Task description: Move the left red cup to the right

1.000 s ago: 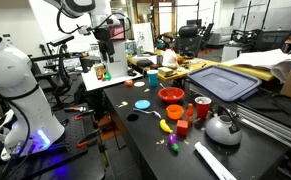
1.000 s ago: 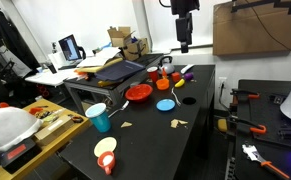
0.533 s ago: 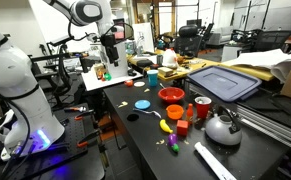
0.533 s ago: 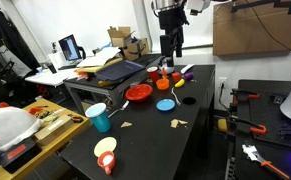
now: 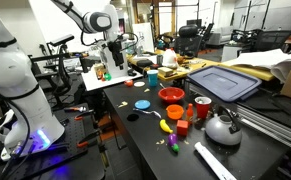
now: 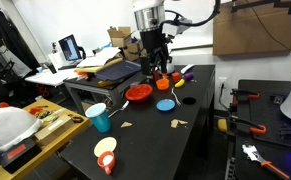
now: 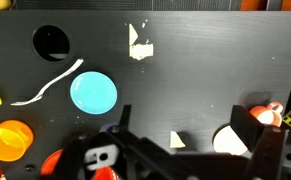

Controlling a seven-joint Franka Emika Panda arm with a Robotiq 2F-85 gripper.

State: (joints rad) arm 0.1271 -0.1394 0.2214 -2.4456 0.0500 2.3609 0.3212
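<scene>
The left red cup, small and red-orange, stands near the kettle end of the black table [image 5: 135, 125]; it shows in both exterior views [image 5: 183, 127] [image 6: 163, 84] and at the lower left of the wrist view [image 7: 7, 140]. The blue disc [image 7: 93, 92] [image 5: 142, 103] [image 6: 165, 105] lies close by. My gripper [image 5: 113, 66] [image 6: 153, 72] [image 7: 190, 135] is open and empty. It hangs above the table, short of the cup and apart from it. Only dark tabletop and a paper scrap lie between its fingers.
A wide red bowl [image 5: 171, 95] [image 6: 138, 93], a taller red cup [image 5: 202, 108], a metal kettle [image 5: 222, 127] and a yellow piece [image 5: 166, 125] crowd the cup. A teal cup [image 6: 98, 118] and another red cup [image 6: 106, 150] stand at the far end. A round hole [image 7: 51, 41] is in the tabletop.
The gripper has come down from high above and moved sideways over the table toward the cluster of objects. Nothing on the table has moved.
</scene>
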